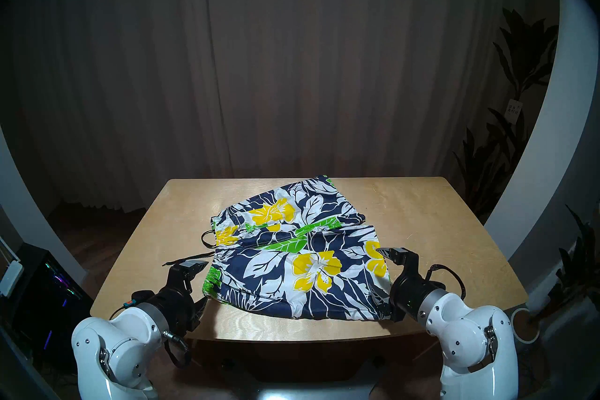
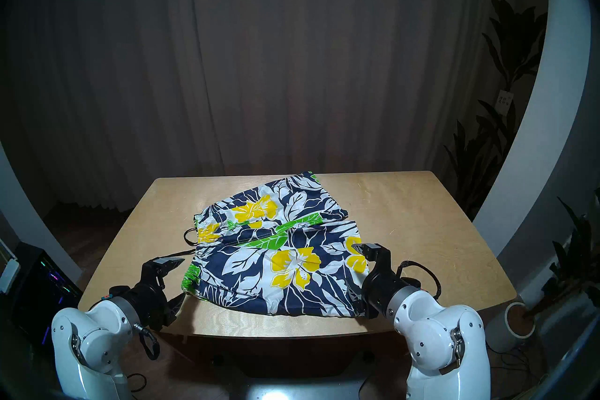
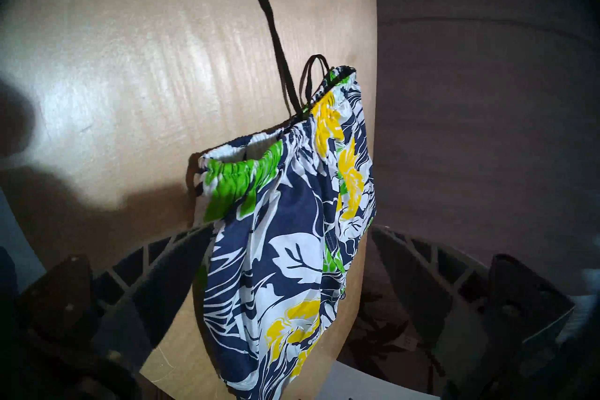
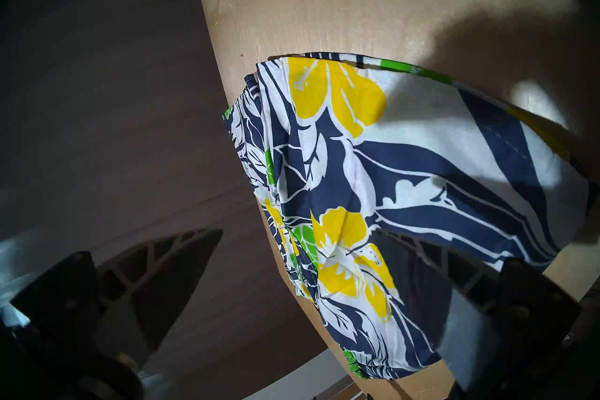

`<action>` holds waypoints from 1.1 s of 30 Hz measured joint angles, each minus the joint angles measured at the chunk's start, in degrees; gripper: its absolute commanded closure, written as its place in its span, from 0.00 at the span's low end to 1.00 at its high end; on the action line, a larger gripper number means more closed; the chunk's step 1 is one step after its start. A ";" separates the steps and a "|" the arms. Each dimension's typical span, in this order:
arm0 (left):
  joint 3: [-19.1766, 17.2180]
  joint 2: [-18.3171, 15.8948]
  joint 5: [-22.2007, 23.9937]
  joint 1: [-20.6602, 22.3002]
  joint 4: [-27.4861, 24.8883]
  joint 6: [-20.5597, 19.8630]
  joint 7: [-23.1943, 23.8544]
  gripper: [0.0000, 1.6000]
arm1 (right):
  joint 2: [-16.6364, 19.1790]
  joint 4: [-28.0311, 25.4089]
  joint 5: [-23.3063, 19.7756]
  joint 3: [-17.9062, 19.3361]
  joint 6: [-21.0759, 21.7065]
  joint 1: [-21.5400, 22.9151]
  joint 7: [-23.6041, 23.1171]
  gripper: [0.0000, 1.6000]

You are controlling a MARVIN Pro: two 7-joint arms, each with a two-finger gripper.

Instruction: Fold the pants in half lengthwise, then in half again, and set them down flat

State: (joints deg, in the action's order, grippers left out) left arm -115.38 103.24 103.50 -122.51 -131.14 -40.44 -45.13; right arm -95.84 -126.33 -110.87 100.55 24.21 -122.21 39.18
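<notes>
Navy floral shorts [image 1: 293,248] lie spread flat, both legs side by side.

A staged indoor room, home-like but set up for robot work. A bare plywood table [image 1: 422,227] stands before a floor-length brown curtain [image 1: 259,65]. Potted plants [image 1: 506,143] stand beyond the table's right edge, by a white wall. Off its left edge, a computer [image 1: 48,292] glows with coloured lights.
</notes>
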 measured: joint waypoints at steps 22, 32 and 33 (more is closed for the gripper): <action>-2.54 -4.08 8.87 3.04 7.59 -6.13 -5.06 0.00 | -1.05 -1.33 6.77 -3.09 1.35 -6.40 -9.31 0.00; -3.21 -5.58 9.30 4.99 11.66 -8.71 -2.92 0.00 | -1.88 3.17 11.33 -3.83 -0.19 -9.39 -19.29 0.00; -3.20 -5.69 9.32 5.12 11.83 -8.82 -2.86 0.00 | -1.87 3.36 11.58 -4.01 -0.34 -9.54 -19.92 0.00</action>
State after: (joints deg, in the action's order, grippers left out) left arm -118.59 97.56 112.82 -117.39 -119.31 -49.26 -47.99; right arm -97.72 -122.98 -99.29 96.54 23.87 -131.75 19.26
